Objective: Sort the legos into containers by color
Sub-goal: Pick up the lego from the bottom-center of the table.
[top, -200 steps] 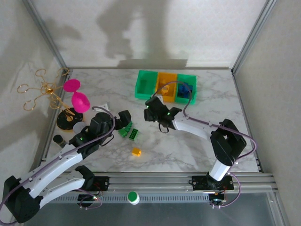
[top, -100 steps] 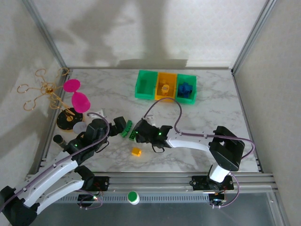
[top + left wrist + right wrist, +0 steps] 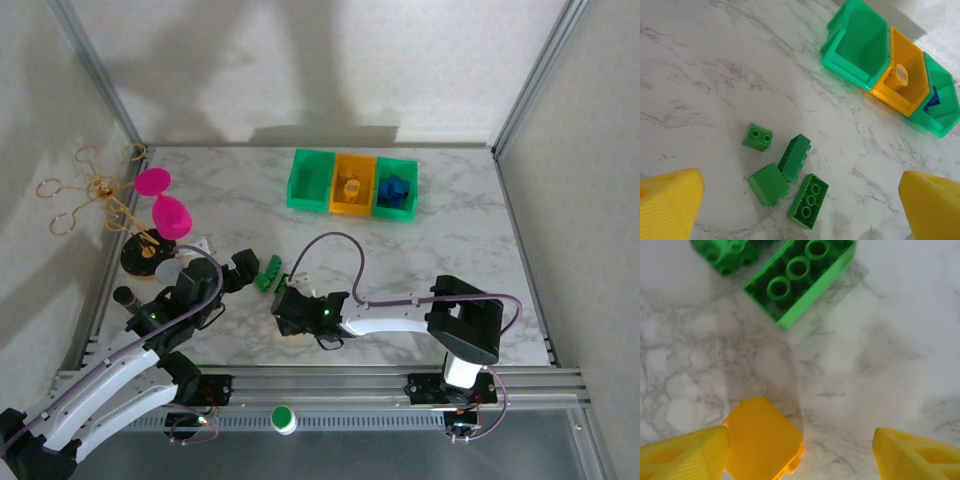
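Observation:
Several green legos lie loose on the marble between the fingers of my left gripper, which hangs open above them; one lies studs down. From above, this cluster sits just right of the left gripper. My right gripper is open and low over a yellow-orange lego that rests against its left finger; the right gripper covers that lego in the top view. The containers stand at the back: the green left bin, the orange middle bin with an orange piece, and the green right bin with blue legos.
A pink goblet and a gold wire stand occupy the far left. A black disc base sits beside the left arm. Metal frame posts border the table, and a rail runs along the near edge.
The right arm swung from near the bins down to the yellow-orange lego at the front, and its jaws widened. The left gripper drew back slightly toward the near left.

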